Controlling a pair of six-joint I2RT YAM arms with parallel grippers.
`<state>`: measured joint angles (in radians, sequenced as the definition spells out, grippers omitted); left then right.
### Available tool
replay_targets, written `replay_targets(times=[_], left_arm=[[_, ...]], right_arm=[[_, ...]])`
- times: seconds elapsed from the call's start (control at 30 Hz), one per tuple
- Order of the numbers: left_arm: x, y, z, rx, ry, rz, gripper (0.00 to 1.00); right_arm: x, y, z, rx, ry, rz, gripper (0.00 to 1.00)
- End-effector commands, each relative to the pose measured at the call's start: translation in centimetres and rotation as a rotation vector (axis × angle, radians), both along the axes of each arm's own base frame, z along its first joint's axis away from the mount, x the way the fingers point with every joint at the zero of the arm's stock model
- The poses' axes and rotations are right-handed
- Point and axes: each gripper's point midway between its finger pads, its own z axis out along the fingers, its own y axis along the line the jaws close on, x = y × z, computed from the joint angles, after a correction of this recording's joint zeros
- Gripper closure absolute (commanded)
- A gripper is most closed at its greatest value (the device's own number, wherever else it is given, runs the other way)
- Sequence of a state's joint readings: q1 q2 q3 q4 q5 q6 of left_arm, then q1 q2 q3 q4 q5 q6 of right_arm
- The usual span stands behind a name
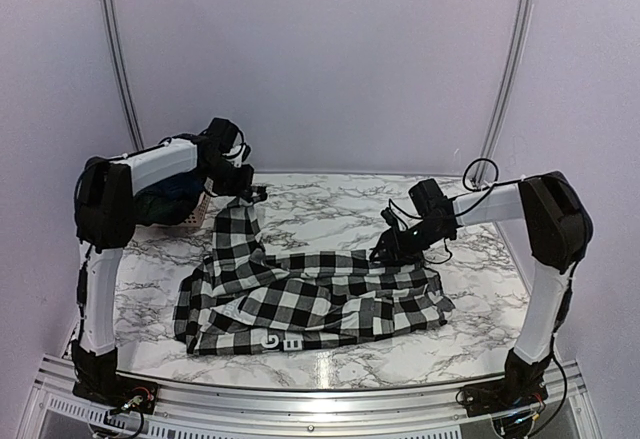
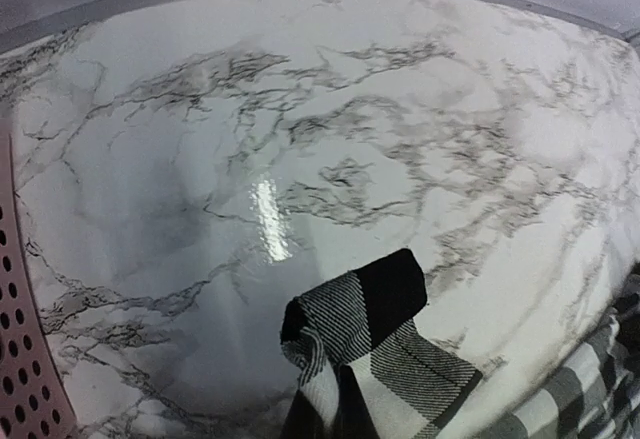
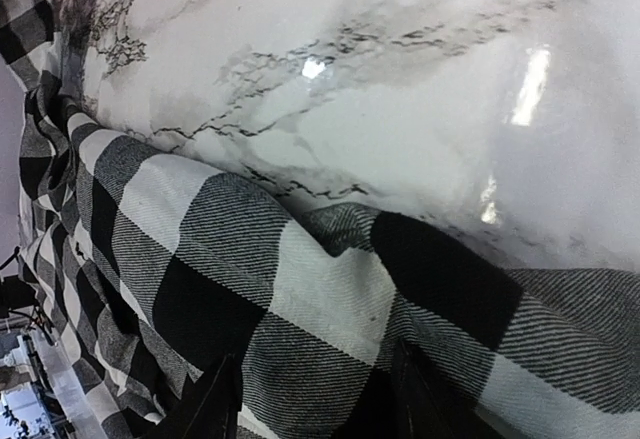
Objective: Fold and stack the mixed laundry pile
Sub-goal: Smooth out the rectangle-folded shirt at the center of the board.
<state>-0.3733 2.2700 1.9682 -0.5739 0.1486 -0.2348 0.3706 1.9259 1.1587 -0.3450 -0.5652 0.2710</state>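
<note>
We find the checked shirt (image 1: 320,299) spread across the near table (image 1: 330,209). At its far edge the right claw (image 1: 385,252) straddles the cloth, and it is not clenched. Farther back, the left claw (image 1: 245,191) grasps a raised corner; an uneven pull could slip it free and rumple the fold.

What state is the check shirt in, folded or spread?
Spread: check shirt lies wide across the table, one corner lifted by the left gripper.

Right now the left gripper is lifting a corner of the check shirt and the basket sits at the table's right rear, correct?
No: the basket sits at the table's left rear, not the right, as the top external view shows. The left gripper does lift the check shirt's corner.
</note>
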Motion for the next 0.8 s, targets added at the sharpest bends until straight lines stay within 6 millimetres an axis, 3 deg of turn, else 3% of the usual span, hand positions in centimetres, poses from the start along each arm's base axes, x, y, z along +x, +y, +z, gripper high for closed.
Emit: replay_targets(times=[0.0, 0.07, 0.1, 0.17, 0.33, 0.53, 0.6, 0.77], left_arm=[[-4.2, -3.1, 11.1, -0.124, -0.170, -0.180, 1.00], [-7.2, -3.8, 12.4, -0.118, -0.196, -0.252, 1.00], [-8.6, -4.3, 14.0, -0.124, -0.228, -0.285, 1.00], [-12.0, -5.1, 14.8, -0.121, -0.246, -0.348, 1.00], [-20.2, -7.9, 17.2, -0.196, -0.291, -0.518, 1.00], [-26.9, -9.7, 18.9, -0.404, -0.247, -0.643, 0.95], [-28.5, -10.3, 18.9, -0.437, -0.214, -0.675, 0.95], [-31.8, -11.6, 19.1, -0.530, -0.112, -0.739, 0.95]], right_arm=[[1.1, -0.9, 4.1, -0.009, -0.111, 0.041, 0.45], [1.3, 0.1, 8.1, 0.048, -0.218, 0.099, 0.41], [1.3, 0.5, 9.9, 0.070, -0.271, 0.122, 0.39], [0.9, 1.4, 13.4, 0.106, -0.372, 0.173, 0.35], [-2.9, 4.5, 20.5, 0.157, -0.647, 0.353, 0.25], [-9.5, 7.7, 25.7, 0.143, -1.026, 0.535, 0.17], [-11.8, 8.7, 26.3, 0.131, -1.114, 0.595, 0.16], [-15.5, 10.8, 26.7, 0.040, -1.254, 0.705, 0.18]])
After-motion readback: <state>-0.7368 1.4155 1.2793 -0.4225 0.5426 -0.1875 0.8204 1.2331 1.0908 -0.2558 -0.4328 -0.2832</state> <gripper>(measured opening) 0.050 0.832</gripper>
